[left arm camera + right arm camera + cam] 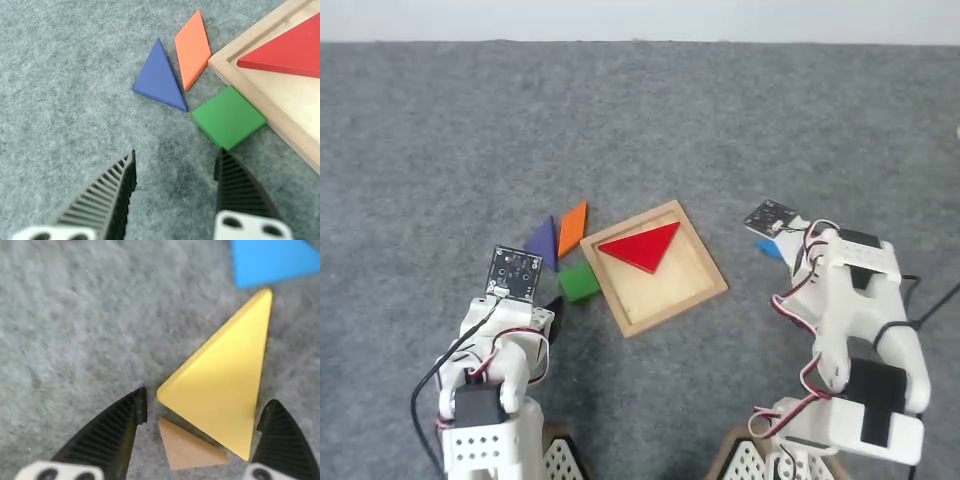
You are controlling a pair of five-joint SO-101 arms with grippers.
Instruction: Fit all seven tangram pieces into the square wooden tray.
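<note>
A square wooden tray point(670, 292) is sitting turned cornerwise near the middle of the grey felt-covered desk point(720, 120). A large red triangle point(642, 246) is lying inside it against the far corner, and the rest of the tray floor is showing bare wood.

Just outside the tray's left side, three pieces are resting on the felt. A green square block point(228, 117) is lying beside the rim. An orange parallelogram point(193, 48) is lying beside the tray's corner, and a dark blue triangle point(159, 78) is lying next to the parallelogram.

The left jaws are standing wide apart and gripping nothing, hovering over bare felt just short of the green square.

On the tray's right side, a large yellow triangle point(225, 385) is lying flat, with a small tan triangle point(187, 450) at its edge and a light blue piece point(272, 260) just beyond its tip. The right jaws are spread wide, straddling the yellow triangle; whether either is touching it cannot be told.
</note>
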